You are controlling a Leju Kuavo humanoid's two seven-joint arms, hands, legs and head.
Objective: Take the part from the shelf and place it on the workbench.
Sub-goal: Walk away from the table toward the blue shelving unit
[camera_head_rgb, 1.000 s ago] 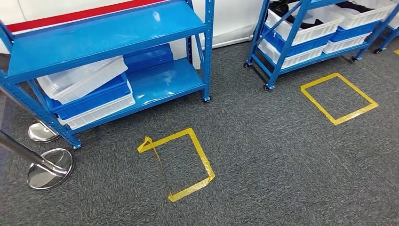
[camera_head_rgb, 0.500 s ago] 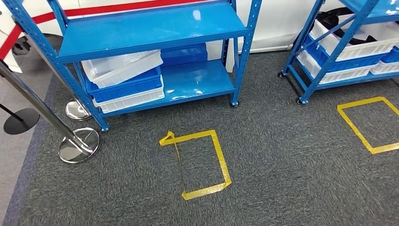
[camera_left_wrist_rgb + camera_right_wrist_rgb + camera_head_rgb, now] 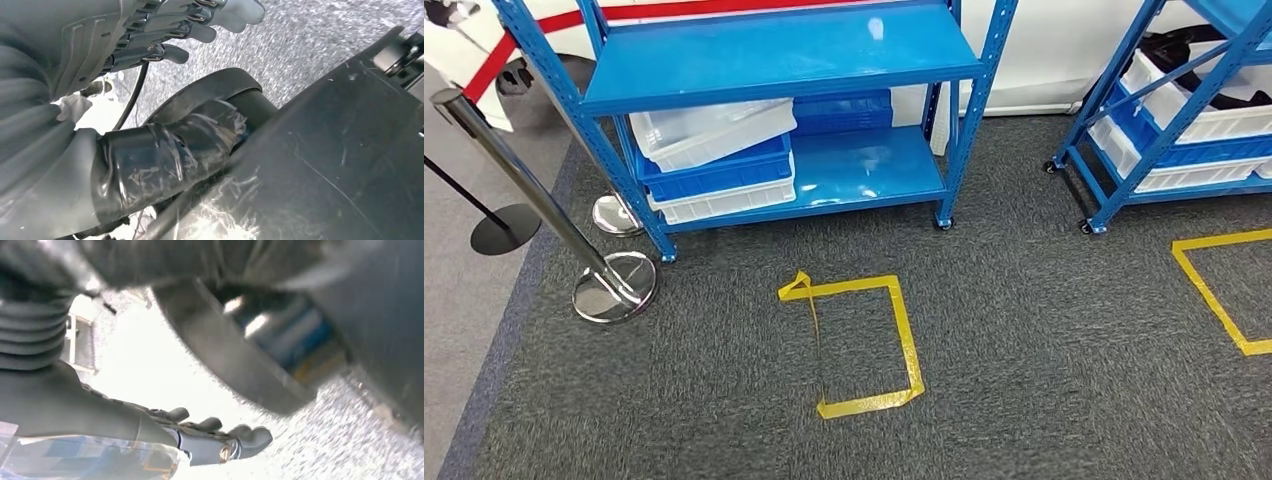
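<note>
Since the earlier pictures the whole view has swung, so the robot itself has turned and not the furniture: the blue metal shelf rack [image 3: 774, 60] now stands more in the middle ahead, and a chrome barrier post on a round base [image 3: 544, 200] has come fully into sight at its side. Both arms hang down beside the body, well apart from the rack. The left hand [image 3: 165, 30] points to the grey carpet [image 3: 1044, 370] with its fingers stretched out and lying close together, nothing in them; the right hand [image 3: 210, 440] hangs the same way, fingers slightly curled and apart, also holding nothing. On the lower level of the rack is a stack of blue and white plastic bins [image 3: 714, 165], the top clear one tilted, but I cannot tell which object is the part, or if it lies inside these bins. A square of yellow tape [image 3: 864, 340] with one peeled corner is on the carpet before the rack. I judge the robot is in the approach step, before any reaching. Next it must probably step to the tape square, face the rack, and then lift an arm toward the bins.
</note>
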